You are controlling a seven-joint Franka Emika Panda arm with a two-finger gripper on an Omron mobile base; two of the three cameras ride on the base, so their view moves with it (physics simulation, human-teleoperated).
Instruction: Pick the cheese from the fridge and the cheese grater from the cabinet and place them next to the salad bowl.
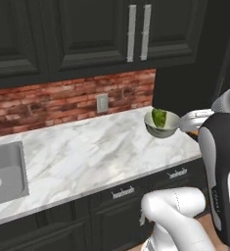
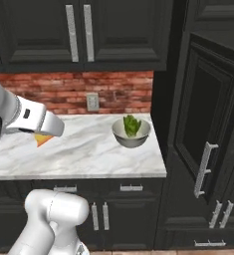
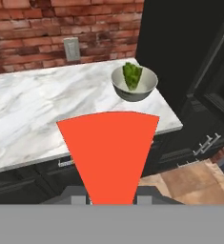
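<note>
Holds the cheese clamped in the pincer, low centre of the hand view, above the counter edge; salad bowl sits beyond, upper right.

Grey salad bowl of green lettuce resting on the marble counter near its right end, orange cheese poking out beneath the white arm well to its left, tall black cabinet alongside.
</note>
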